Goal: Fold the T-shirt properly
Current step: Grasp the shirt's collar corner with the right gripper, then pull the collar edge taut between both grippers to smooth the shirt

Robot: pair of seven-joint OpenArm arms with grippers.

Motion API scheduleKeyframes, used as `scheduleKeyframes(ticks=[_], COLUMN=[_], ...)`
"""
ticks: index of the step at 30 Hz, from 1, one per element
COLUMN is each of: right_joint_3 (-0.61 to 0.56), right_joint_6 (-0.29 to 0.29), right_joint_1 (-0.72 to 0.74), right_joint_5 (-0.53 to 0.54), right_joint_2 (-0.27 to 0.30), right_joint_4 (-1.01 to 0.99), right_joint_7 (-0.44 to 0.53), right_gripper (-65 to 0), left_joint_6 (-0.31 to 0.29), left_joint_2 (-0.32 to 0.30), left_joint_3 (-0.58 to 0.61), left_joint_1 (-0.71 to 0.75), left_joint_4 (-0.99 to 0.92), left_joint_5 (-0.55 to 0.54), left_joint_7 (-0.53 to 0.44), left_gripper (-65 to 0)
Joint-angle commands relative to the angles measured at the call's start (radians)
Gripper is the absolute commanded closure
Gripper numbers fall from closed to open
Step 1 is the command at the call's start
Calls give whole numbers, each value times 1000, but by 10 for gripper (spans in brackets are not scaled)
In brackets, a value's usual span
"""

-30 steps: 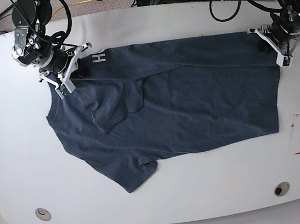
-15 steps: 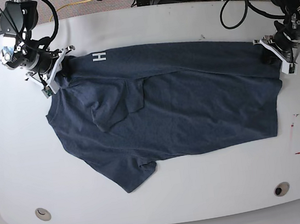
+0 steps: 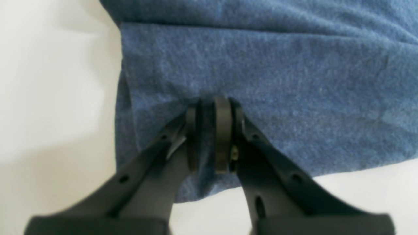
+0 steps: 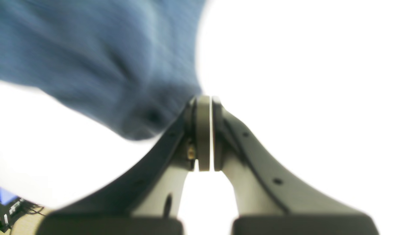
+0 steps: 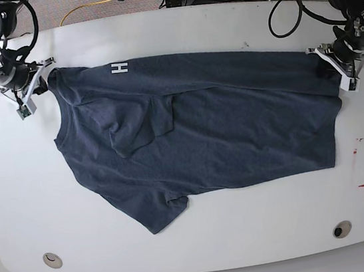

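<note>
Across the white tabletop (image 5: 202,240) in the base view, the T-shirt (image 5: 221,131) lies spread out, white letters near its top edge. At its far corners sit the left end effector (image 5: 344,67) and the right end effector (image 5: 24,86). From the left wrist view, the left end effector (image 3: 212,130) pinches a fold of T-shirt (image 3: 261,65) fabric between nearly closed fingers. From the right wrist view, the right end effector (image 4: 205,130) is fully closed, the blurred T-shirt (image 4: 98,58) meeting its tips; I cannot tell whether cloth is gripped.
</note>
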Motion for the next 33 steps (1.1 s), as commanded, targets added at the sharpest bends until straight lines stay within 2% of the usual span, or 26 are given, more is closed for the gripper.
scheduleKeyframes(ticks=[1,3,4,6,8,9,10,12,14,16,19,24,30,31,33], right_joint_3=[26,42,46,55,85,105,111,111,111,111,111,114,114,114,114], right_joint_6=[0,0,0,0,0,0,0,0,0,0,0,0,21,21,21], right_joint_1=[4,3,0,-13,-17,-19,-19,-16,-16,-14,0,16,27,27,26], right_joint_5=[21,21,22,22,22,22,22,22,22,22,22,21,21,21,21], right_joint_2=[13,8,2,-46,-78,-115,-141,-172,-184,-198,-224,-225,-228,-230,-230], right_joint_4=[20,37,55,94,134,158,170,181,180,166,129,52,23,23,23], right_joint_7=[15,10,3,-25,-34,-34,-36,-49,-62,-63,-62,-62,-60,-60,-60], right_gripper=[-3,-19,-55,-198,-300,-377,-426,-495,-528,-523,-482,-409,-392,-379,-304], left_joint_6=[-3,-3,-3,-3,-3,-3,-3,-3,-3,-3,-3,-3,-3,-3,-3], left_joint_2=[-4,-4,-4,-4,-2,-2,-1,-1,-1,-2,-2,-2,-1,1,1], left_joint_3=[1,1,1,1,1,1,3,3,1,1,1,1,0,0,0], left_joint_1=[22,22,27,59,67,68,68,68,68,68,65,68,70,70,73], left_joint_4=[-3,5,16,49,72,86,94,100,101,101,101,98,97,100,101], left_joint_5=[57,57,57,54,54,55,57,58,55,55,58,58,58,57,55], left_joint_7=[99,101,101,101,101,101,101,116,131,133,133,133,133,133,133], left_gripper=[-49,-49,-49,-49,-50,-50,-50,-50,-50,-50,-50,-50,-50,-50,-50])
